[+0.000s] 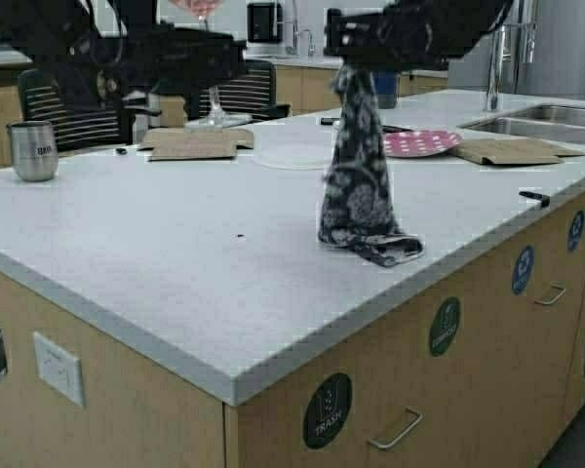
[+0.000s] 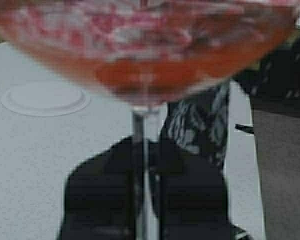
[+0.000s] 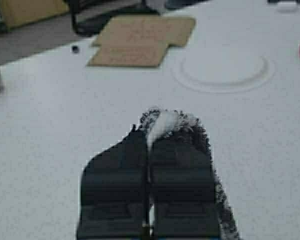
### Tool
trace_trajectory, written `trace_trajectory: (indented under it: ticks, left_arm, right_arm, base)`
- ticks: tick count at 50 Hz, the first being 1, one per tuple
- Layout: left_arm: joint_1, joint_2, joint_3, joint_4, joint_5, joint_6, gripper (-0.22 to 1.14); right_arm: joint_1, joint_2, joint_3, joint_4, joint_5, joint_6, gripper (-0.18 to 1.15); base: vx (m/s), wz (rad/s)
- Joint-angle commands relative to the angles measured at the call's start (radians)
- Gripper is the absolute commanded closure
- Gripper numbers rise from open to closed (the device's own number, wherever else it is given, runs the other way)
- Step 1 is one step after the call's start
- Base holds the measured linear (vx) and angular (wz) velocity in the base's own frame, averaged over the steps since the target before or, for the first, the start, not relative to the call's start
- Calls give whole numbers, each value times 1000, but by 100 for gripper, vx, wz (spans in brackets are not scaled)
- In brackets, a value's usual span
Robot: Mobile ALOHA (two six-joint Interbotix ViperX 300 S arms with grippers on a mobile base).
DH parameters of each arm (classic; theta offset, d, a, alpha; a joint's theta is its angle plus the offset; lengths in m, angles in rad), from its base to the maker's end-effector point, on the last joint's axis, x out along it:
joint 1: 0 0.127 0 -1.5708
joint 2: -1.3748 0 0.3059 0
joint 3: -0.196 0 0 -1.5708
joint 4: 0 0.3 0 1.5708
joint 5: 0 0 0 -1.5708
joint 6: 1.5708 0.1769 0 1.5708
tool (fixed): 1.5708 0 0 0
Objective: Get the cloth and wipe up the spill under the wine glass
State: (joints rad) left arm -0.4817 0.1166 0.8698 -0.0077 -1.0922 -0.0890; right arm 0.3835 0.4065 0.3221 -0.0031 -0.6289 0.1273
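High view: right gripper (image 1: 349, 60), upper centre, clamps the cloth (image 1: 359, 185), which hangs vertically, its tail on the counter (image 1: 156, 253). Left gripper (image 1: 214, 57), upper left, pinches the wine glass (image 1: 203, 8) stem, lifted; the spill site lies left of the cloth.

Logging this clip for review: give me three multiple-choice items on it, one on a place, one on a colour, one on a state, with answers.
1. Where does the lower end of the cloth lie?
A. on the countertop
B. in the sink
C. on the floor

2. What colour is the round plate behind the cloth?
A. green
B. pink with white dots
C. black

3. What does the left pincer hold?
A. nothing
B. the steel tumbler
C. the wine glass stem

Answers: 1 A, its end bunches on the countertop while the right pincer lifts its top. 2 B, the high view shows it. 3 C, shut on the wine glass.
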Motion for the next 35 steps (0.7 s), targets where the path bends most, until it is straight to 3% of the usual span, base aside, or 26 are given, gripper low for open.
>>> trace_trajectory:
  ticks: [1,18,35]
  left_arm:
    - [-14,-140,-6,2,87,-5,57]
    - [-14,-400,-101,2,390,3,57]
    - [-14,-422,-176,2,451,12,57]
  right_arm:
    - [57,55,-49,-2,-17,0,90]
    - [282,295,-193,-2,-18,86,90]
    - [518,387,-321,-2,-8,124,90]
  base:
    - [2,1]
    - [2,1]
    - [2,1]
